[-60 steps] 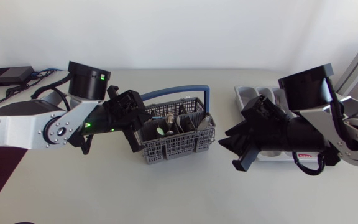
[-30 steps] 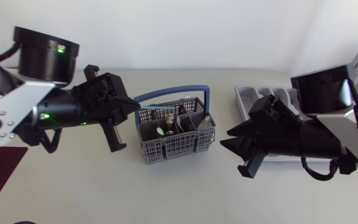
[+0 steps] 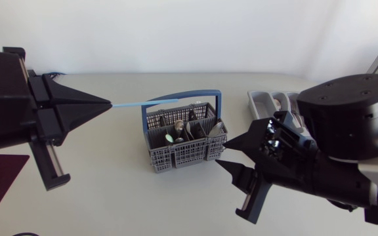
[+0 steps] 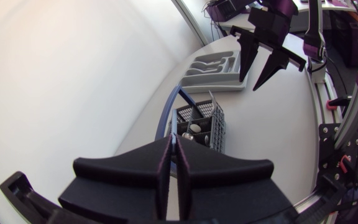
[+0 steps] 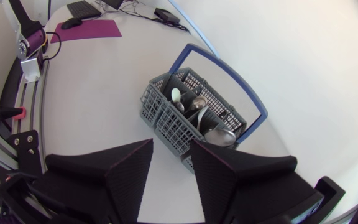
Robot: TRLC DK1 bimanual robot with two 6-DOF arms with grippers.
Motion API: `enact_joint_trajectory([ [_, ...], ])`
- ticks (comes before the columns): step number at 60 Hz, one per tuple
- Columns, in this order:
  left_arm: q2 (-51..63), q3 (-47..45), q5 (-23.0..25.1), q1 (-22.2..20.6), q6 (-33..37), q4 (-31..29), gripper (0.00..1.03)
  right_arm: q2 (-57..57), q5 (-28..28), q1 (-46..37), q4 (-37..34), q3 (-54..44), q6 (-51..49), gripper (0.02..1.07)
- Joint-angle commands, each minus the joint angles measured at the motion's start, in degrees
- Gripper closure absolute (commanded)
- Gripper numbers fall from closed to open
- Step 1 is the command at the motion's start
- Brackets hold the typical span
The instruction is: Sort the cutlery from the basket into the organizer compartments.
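Head view, with both wrist views. My left gripper (image 3: 108, 103) sits to the left of the cutlery basket (image 3: 186, 152), and its tip points toward the basket's blue handle (image 3: 176, 97). Its fingers are pressed together on a slim pale-blue utensil (image 3: 127, 103), which sticks out from the tip toward the handle. I cannot tell what kind of utensil it is. In the left wrist view the same gripper (image 4: 172, 139) shows only a narrow slit between its fingers, with the basket (image 4: 199, 126) ahead of it.

My right gripper (image 3: 222, 155) is just to the right of the basket, with its fingers spread apart and nothing between them. Its own wrist view shows the gap between the fingers (image 5: 171, 147), and the basket (image 5: 169, 123) lies ahead.

The grey basket stands near the middle of the table (image 3: 110, 196) and holds several spoons (image 3: 178, 124) upright in its cells. The grey organizer (image 3: 262, 101) lies to the right of the basket, behind my right arm and partly hidden by it. The left wrist view shows the organizer's (image 4: 213, 65) compartments.
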Motion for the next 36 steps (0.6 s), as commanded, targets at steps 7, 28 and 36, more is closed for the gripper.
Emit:
enact_joint_trajectory([
  [7,0.39,-1.50,2.53,1.68,-2.56,0.73,1.00,4.68,2.01,1.77,-0.23,3.78,-1.56,0.60],
  [28,3.55,-0.88,15.10,9.51,-4.15,-0.50,1.00,8.20,2.10,1.68,1.53,6.51,-3.40,0.60],
  [36,8.12,-0.88,21.25,9.86,-7.66,-0.50,1.00,10.04,1.75,2.03,2.23,7.03,-4.20,0.60],
])
